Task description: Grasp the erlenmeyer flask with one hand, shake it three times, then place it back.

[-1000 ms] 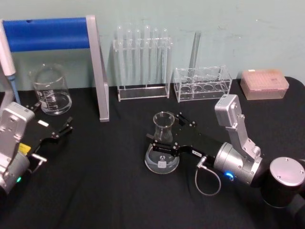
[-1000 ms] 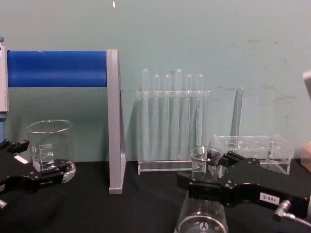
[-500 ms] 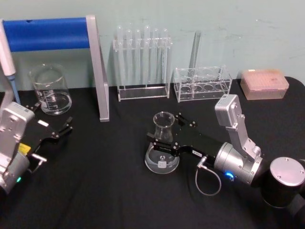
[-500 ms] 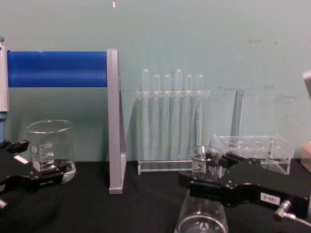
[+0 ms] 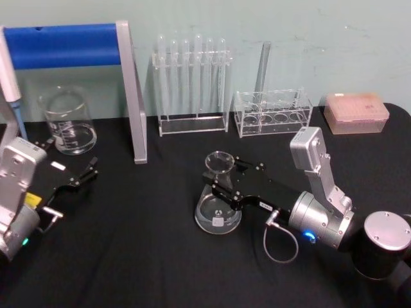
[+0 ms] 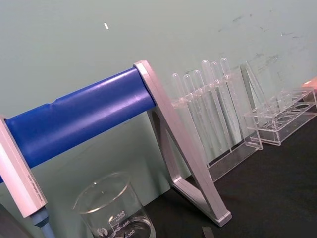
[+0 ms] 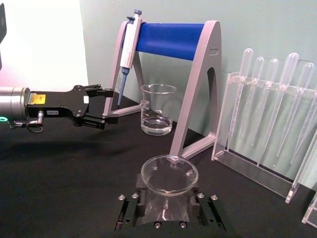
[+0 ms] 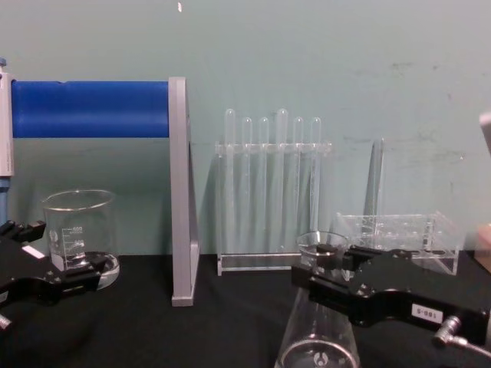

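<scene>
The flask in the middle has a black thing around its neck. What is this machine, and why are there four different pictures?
It is a robot with two arms, each ending in a claw. One picture looks down from its head, one looks across the table from its chest, and one comes from a camera on each wrist. The right claw is closing on the neck of the flask, a clear glass cone in the middle of the table, tipped a little in the chest view. The left claw is open and holds nothing, parked on the robot's left near the beaker. At the back of the black table are a blue-barred stand, a rack of tubes, a lower clear rack and a pink box.
</scene>
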Tool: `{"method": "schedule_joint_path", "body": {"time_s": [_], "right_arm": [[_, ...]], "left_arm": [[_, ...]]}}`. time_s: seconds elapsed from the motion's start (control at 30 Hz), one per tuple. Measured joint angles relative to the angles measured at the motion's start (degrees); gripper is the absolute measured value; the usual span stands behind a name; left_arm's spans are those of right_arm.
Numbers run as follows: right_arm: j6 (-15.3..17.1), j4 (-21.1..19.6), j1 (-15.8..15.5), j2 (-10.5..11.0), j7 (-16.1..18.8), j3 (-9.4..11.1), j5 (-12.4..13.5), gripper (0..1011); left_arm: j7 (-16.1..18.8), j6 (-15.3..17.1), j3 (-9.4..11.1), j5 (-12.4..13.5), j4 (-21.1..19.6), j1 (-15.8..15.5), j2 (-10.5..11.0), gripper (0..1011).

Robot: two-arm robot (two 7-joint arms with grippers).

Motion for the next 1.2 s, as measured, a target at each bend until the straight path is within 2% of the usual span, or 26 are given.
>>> {"method": "schedule_joint_path", "body": {"time_s": [0.1,0.4,0.57,0.7,0.93,1.2], "right_arm": [[0.0,-0.01,0.0,0.0,0.01,0.0,0.02,456],[0.0,-0.01,0.0,0.0,0.01,0.0,0.04,457],[-0.08,-0.85,-0.27,0.09,0.05,0.74,0.24,456],[-0.01,-2.77,-0.69,0.4,-0.13,1.53,0.68,456],[1.99,-8.17,-1.72,1.13,-1.18,3.43,2.72,456],[3.78,-11.8,-2.17,1.76,-2.13,4.53,4.49,456]], "left_arm": [[0.0,0.0,0.0,0.0,0.0,0.0,0.0,1001],[0.0,0.0,0.0,0.0,0.0,0.0,0.0,1001],[0.0,0.0,0.0,0.0,0.0,0.0,0.0,1001],[0.0,0.0,0.0,0.0,0.0,0.0,0.0,1001],[0.0,0.0,0.0,0.0,0.0,0.0,0.0,1001],[0.0,0.0,0.0,0.0,0.0,0.0,0.0,1001]]}}
